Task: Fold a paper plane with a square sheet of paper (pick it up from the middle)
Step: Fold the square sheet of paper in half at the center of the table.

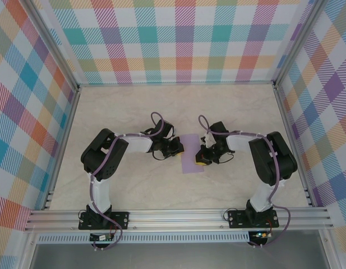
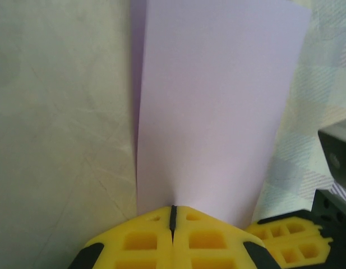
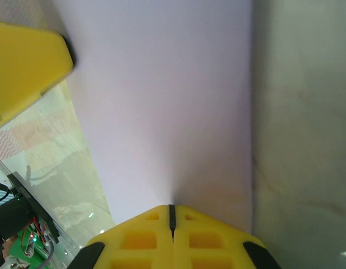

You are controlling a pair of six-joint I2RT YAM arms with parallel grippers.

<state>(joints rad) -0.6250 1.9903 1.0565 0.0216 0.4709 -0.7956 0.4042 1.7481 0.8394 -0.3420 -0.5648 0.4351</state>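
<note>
From the overhead camera I saw the lavender sheet of paper (image 1: 192,152) at the middle of the marbled table (image 1: 133,185), between the two arms. It read as a rectangle, taller than wide, rather than a square. The left gripper (image 1: 177,148) met its left edge and the right gripper (image 1: 203,155) its right edge, the two facing each other across the sheet.

On my left wrist feed the left gripper (image 2: 173,216) had its yellow jaws pressed together, and the sheet of paper (image 2: 212,112) ran out from that seam, so I took it as pinched. A darker strip of the same paper showed along its upper left edge. The right gripper's yellow fingers (image 2: 285,238) sat at the lower right.

On my right wrist feed the right gripper (image 3: 172,216) was likewise clamped, the sheet (image 3: 167,112) spreading away from its tips, with a left finger (image 3: 24,67) at the upper left. Whether the paper lay on the table or hung just above it I could not tell
</note>
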